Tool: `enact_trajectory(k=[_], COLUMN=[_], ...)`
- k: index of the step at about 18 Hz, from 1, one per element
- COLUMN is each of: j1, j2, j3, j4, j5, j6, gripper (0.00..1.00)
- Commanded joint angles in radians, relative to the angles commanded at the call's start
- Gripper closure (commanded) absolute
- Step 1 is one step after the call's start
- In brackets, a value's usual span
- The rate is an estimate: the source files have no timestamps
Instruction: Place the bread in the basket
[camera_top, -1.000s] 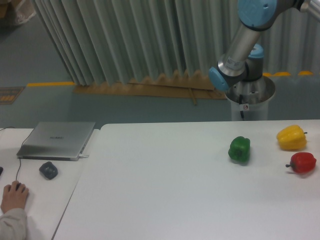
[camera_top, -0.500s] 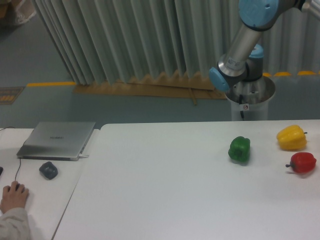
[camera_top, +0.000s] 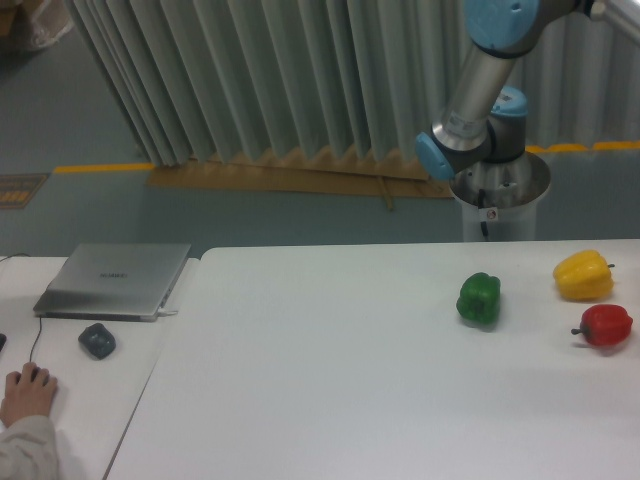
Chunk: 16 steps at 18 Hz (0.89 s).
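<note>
The bread and the basket are out of view. Only part of the robot arm (camera_top: 480, 90) shows at the top right, with its silver links and blue joint caps above its base (camera_top: 497, 195) behind the table. The gripper itself lies outside the frame.
On the white table (camera_top: 330, 380) sit a green pepper (camera_top: 479, 298), a yellow pepper (camera_top: 584, 276) and a red pepper (camera_top: 606, 325) at the right. A side table at the left holds a closed laptop (camera_top: 113, 280), a dark small object (camera_top: 97, 340) and a person's hand (camera_top: 28, 395) on a mouse.
The arm's upper links have shifted slightly to the left. The peppers have not moved.
</note>
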Motion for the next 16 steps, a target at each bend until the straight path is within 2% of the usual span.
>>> enact_trajectory(k=[2,3,4,6,9,16], j1=[-0.043,-0.061,-0.1,-0.162,-0.227,-0.238], j2=[0.043,0.069,0.091,0.101,0.109,0.112], j3=[-0.02,-0.028,-0.028,-0.028,-0.031,-0.034], j4=[-0.02,-0.049,-0.093,-0.133,-0.149,-0.153], j5=[0.005,0.0,0.0,0.003,0.005,0.009], j6=[-0.005,-0.012,-0.049,-0.148,-0.215,-0.207], gripper=[0.0,0.0,0.0,0.0,0.0,0.0])
